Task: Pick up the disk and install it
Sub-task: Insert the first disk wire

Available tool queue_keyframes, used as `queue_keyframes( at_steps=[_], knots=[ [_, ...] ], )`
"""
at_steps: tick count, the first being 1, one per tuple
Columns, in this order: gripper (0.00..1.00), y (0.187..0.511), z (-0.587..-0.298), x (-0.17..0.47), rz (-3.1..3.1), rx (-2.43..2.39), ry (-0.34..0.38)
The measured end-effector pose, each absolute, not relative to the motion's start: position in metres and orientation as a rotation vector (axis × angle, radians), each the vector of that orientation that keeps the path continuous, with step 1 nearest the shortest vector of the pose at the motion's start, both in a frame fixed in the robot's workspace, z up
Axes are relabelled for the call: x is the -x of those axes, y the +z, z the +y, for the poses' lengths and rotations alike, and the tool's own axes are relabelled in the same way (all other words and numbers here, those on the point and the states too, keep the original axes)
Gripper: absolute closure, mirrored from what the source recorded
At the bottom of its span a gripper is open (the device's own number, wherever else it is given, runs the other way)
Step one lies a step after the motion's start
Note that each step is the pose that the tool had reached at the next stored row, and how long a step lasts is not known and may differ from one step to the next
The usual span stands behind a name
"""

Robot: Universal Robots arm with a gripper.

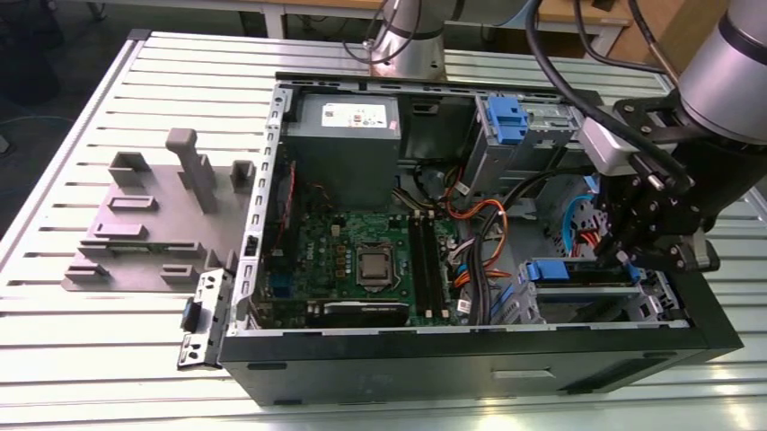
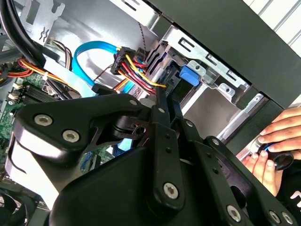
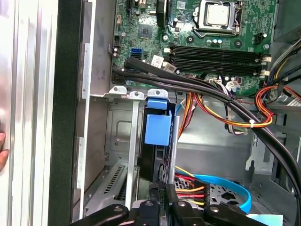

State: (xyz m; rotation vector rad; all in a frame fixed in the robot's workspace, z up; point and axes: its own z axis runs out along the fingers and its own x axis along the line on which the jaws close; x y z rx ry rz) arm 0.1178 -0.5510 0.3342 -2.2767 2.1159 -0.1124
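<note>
The disk [image 3: 149, 162] stands on edge inside the metal drive cage [image 3: 117, 127] at the case's front corner, its blue carrier tab [image 3: 157, 128] pointing toward the motherboard. In the exterior view the disk's blue carrier [image 1: 559, 269] shows in the cage at the exterior view's lower right. My gripper [image 3: 162, 187] reaches down into the case with its black fingers [image 2: 161, 109] drawn close together on the disk's end opposite the tab. The gripper [image 1: 626, 259] sits just right of the carrier in the exterior view. Most of the disk's body is hidden by the cage and the fingers.
Bundles of black, orange and red cables [image 3: 221, 101] and a blue data cable [image 2: 91, 49] run close beside the cage. The motherboard [image 1: 359, 256] and grey power-supply box [image 1: 348, 135] fill the case. A grey slotted stand [image 1: 156, 215] lies at the exterior view's left. A person's hand [image 2: 275, 136] rests outside the case wall.
</note>
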Motion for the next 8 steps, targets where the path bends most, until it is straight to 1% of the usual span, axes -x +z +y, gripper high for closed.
queue_keyframes(
  at_steps=[8],
  knots=[
    [0.83,0.3319,-0.5515,-0.1178,2.116,2.277,-0.113]
  ],
)
